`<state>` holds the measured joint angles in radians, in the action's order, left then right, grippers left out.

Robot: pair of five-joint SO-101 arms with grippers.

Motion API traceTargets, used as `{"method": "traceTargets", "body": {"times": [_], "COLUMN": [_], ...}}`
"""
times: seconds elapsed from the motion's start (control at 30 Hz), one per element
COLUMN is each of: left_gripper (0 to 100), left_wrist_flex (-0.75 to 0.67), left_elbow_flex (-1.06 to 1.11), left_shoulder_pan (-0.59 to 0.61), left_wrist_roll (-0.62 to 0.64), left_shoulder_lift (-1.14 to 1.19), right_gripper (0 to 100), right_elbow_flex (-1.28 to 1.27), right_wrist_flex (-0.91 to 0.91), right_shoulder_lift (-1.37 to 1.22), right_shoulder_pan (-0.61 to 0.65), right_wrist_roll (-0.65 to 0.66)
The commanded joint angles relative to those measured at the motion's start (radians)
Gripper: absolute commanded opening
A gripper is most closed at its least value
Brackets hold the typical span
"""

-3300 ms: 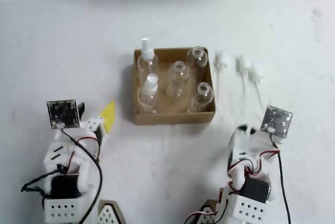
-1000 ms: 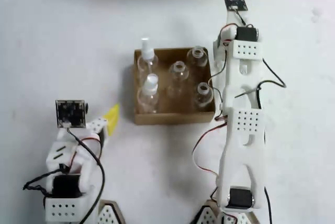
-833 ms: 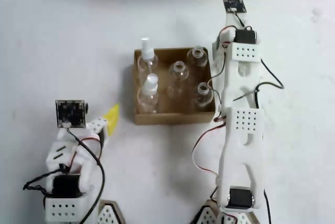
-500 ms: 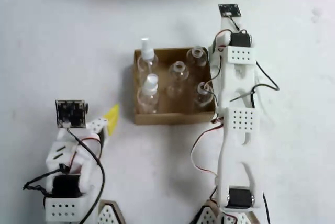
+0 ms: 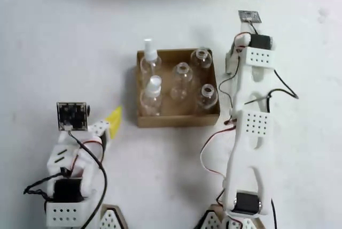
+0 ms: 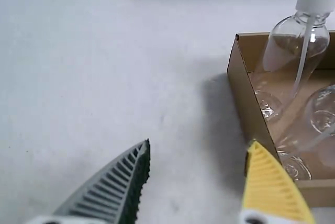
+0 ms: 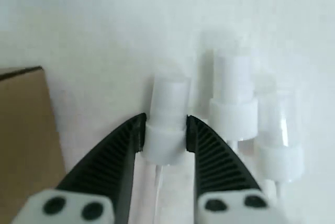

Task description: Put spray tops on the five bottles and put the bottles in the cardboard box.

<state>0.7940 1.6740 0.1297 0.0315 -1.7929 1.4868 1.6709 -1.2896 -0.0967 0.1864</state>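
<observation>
The brown box sits in the middle of the white desk. Five clear bottles stand in it. The two capped bottles stand one behind the other at one end, each with a white top on. The three open bottles have bare necks.

The right arm is stretched out along the other end of the box. Its black jaws are clamped on a white top, one jaw on each side of the wide ring. This top is a small round cap on a wider ring, with a thin tube coming out of it. It is near the box. Two more tops lie just beside it in a row.

The left arm is pulled back near the front of the desk. Its jaws, one grey and one yellow, are apart with nothing between them, over bare desk just beside the box.
</observation>
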Motion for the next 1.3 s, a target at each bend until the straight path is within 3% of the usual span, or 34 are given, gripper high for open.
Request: {"method": "traceTargets", "body": {"times": [0.0, 0.17, 0.37, 0.6, 0.9, 1.27], "left_gripper": [27, 27, 27, 27, 27, 27], "left_wrist_flex": [-0.029, -0.029, -0.031, -0.031, -0.031, -0.031], "left_elbow_flex": [-0.014, -0.014, -0.014, -0.015, -0.015, -0.015], "left_shoulder_pan": [-0.008, -0.005, -0.007, -0.005, -0.005, -0.005], "left_wrist_roll": [-0.014, -0.014, -0.014, -0.014, -0.014, -0.014], "left_shoulder_lift": [-0.005, -0.005, -0.005, -0.005, -0.005, -0.005], "right_gripper": [1.6, 1.6, 2.9, 24.1, 12.7, 12.6], "right_elbow_flex": [0.015, -0.049, -0.347, -0.377, -0.377, -0.377], "right_wrist_flex": [0.059, 0.064, 0.061, 0.054, 0.024, -0.038], "right_shoulder_lift": [0.071, 0.097, 0.219, 0.275, 0.283, 0.278], "right_shoulder_pan": [-0.024, -0.073, -0.071, -0.047, 0.005, -0.010], "right_wrist_roll": [0.103, 0.158, 0.284, 0.342, 0.370, 0.373]}}
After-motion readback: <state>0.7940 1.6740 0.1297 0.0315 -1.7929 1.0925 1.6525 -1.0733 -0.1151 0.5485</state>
